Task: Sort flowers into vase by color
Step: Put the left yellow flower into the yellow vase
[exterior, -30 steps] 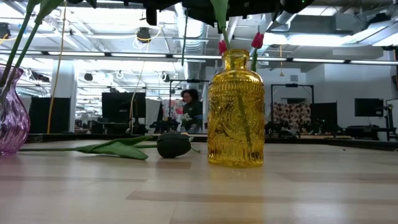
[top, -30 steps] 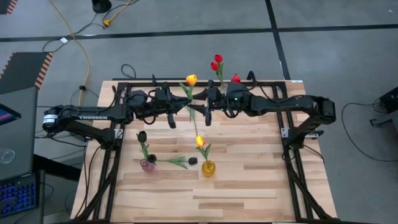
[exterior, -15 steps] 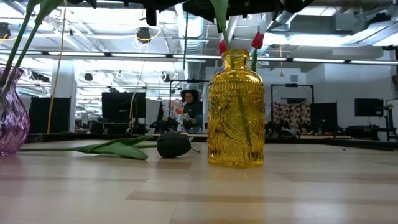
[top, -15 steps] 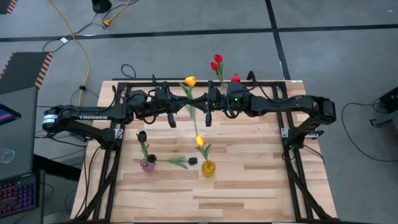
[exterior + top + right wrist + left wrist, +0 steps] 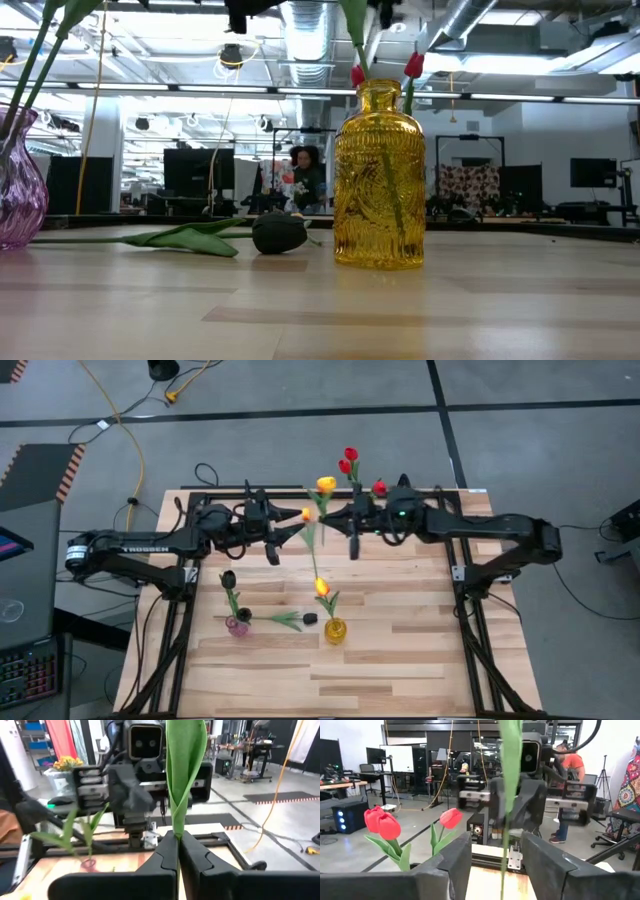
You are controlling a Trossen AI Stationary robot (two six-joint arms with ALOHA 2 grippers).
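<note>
Wooden desk (image 5: 400, 660) seen from above, with a dark frame along its far and side edges. The left arm (image 5: 150, 545) reaches in from the left edge and the right arm (image 5: 480, 530) from the right edge; both meet over the far middle of the desk.

Right gripper (image 5: 176, 851): fingers pressed together on the stem of the yellow-orange tulip (image 5: 325, 485), which hangs above the desk near the far edge, its long leaf rising between the fingers in the right wrist view.

Left gripper (image 5: 496, 851): fingers spread, one on either side of the same stem and not pinching it; in the high view it sits just left of the flower.

Yellow vase (image 5: 379, 175): stands upright near the middle of the desk and holds one yellow-orange tulip (image 5: 321, 587).

Pink vase (image 5: 237, 625): stands left of the yellow vase and holds a black tulip (image 5: 228, 578).

A second black tulip (image 5: 279, 233) lies flat on the desk between the two vases.

Red tulips (image 5: 348, 460): three heads standing at the far edge of the desk, behind the grippers.
</note>
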